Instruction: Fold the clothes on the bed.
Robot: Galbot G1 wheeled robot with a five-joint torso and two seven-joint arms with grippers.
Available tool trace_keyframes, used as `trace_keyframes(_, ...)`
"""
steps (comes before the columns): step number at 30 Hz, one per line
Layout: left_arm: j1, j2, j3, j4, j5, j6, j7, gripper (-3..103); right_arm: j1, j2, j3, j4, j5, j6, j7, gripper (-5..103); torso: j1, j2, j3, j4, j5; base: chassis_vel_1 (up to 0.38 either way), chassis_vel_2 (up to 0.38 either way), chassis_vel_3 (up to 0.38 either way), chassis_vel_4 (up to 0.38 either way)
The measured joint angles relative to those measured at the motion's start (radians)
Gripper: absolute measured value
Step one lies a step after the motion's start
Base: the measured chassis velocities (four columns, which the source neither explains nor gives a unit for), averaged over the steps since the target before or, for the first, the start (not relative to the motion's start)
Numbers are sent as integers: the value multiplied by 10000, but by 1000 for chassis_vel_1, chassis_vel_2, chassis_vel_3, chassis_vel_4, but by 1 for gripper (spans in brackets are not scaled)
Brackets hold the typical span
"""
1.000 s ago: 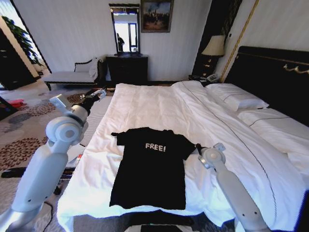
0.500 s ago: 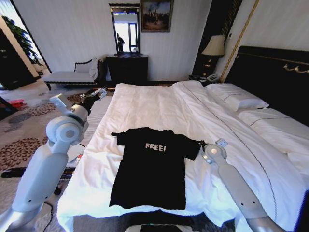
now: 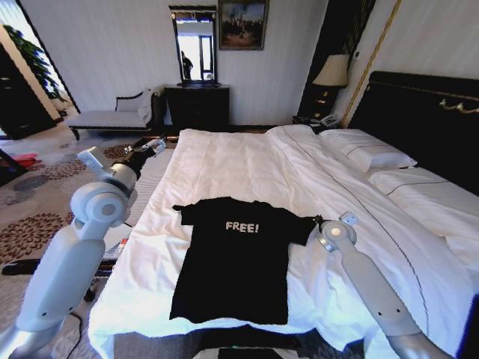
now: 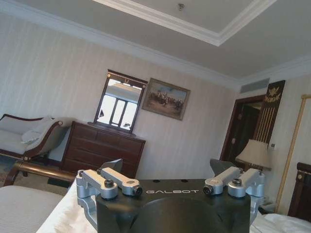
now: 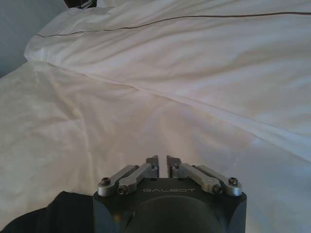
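The black T-shirt [image 3: 236,258] is spread flat on the near part of the bed [image 3: 247,164]. The right gripper [image 3: 318,223] is seen at its right sleeve, fingers closed together on nothing. The left gripper [image 3: 153,143] is held beside the bed, fingers wide apart.
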Motion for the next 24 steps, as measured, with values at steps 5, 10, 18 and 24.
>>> trace_keyframes(5, 242, 25, -29, 66, 162, 0, -62, 100, -125, -51, 239, 263, -106, -22, 222, 27, 0, 0, 0, 4, 0, 0, 0, 0, 0)
trace_keyframes(10, 570, -43, -46, 100, 248, 43, -244, 100, -234, -424, 490, 813, -162, -60, 180, 44, 0, 0, -1, 2, -1, 0, 0, 0, 0)
trace_keyframes(18, 1600, -33, -194, 73, 669, -13, -319, 100, -706, -906, 584, 1634, -1281, 272, -1167, 71, 0, 0, -1, 4, -3, 0, 0, 0, 0)
trace_keyframes(24, 2589, 185, -550, 116, 969, -87, -274, 100, -1267, -974, 784, 1808, -2602, 890, -2900, 93, 0, 0, -1, 3, -2, 0, 0, 0, 0)
